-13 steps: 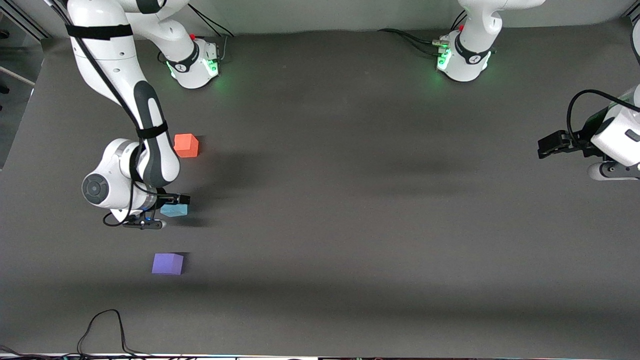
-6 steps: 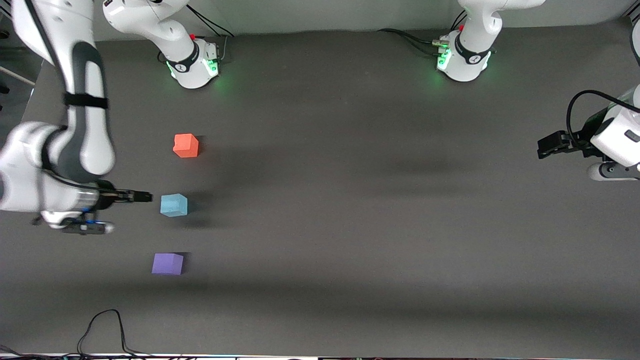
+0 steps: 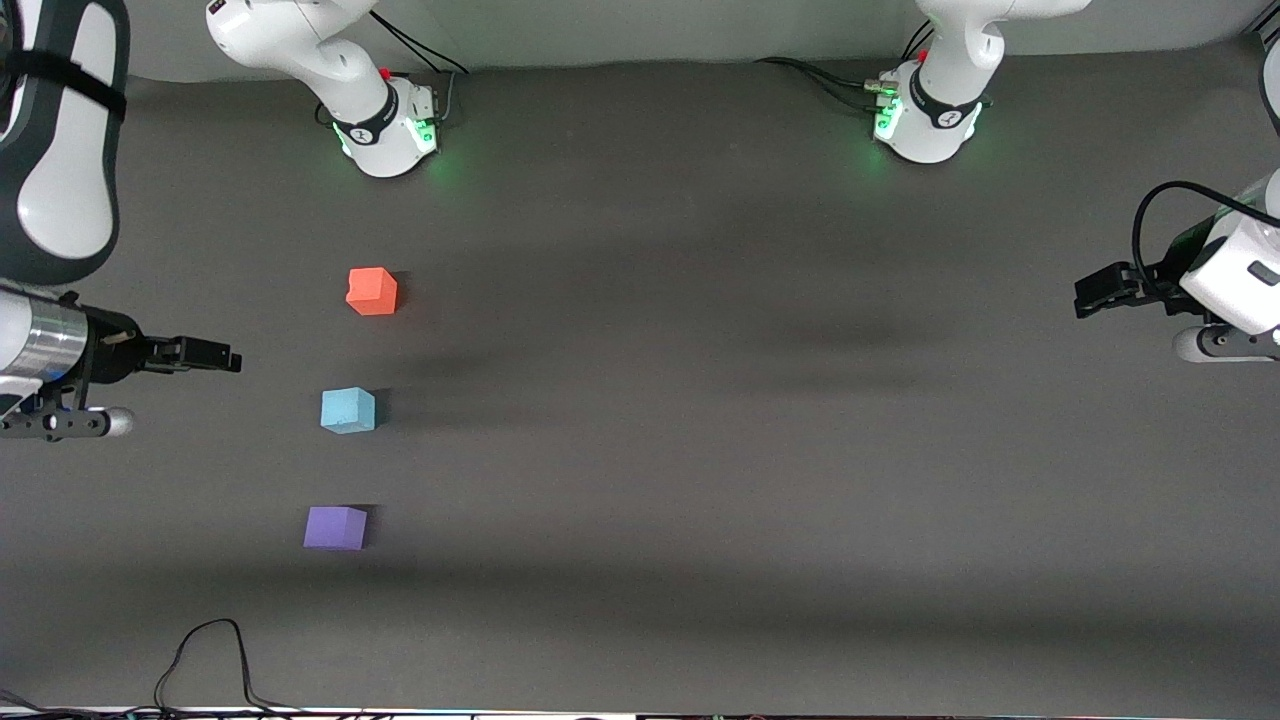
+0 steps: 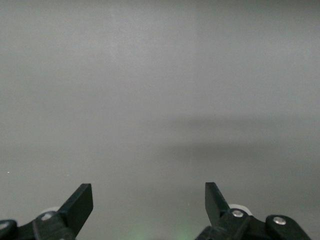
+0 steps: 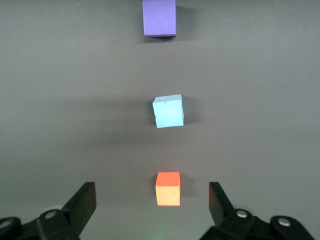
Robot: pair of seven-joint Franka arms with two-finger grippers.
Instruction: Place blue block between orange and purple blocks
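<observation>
The table [image 3: 700, 400] under me is a dark grey matte sheet, bare apart from three cubes, with soft shadow bands lying across it. A pale wall runs along the edge where my two bases stand, each base glowing green, and a black cable [image 3: 200, 660] loops at the edge nearest the front camera.

The blue block [image 3: 348, 410] is a small, light sky-blue matte cube resting flat on the table. It sits between the orange block [image 3: 372, 291], which lies farther from the front camera, and the purple block [image 3: 335, 528], which lies nearer, apart from both. The three form a loose line toward my right arm's end of the table. Being a cube, the blue block has no long axis; its faces are turned slightly off square with the purple block's, as my right wrist view shows.

My right gripper [image 3: 222, 355] hangs over the table's edge at my right arm's end, fingers spread and holding nothing. My left gripper [image 3: 1085, 298] waits over the left arm's end, fingers [image 4: 80, 202] spread too, empty.
</observation>
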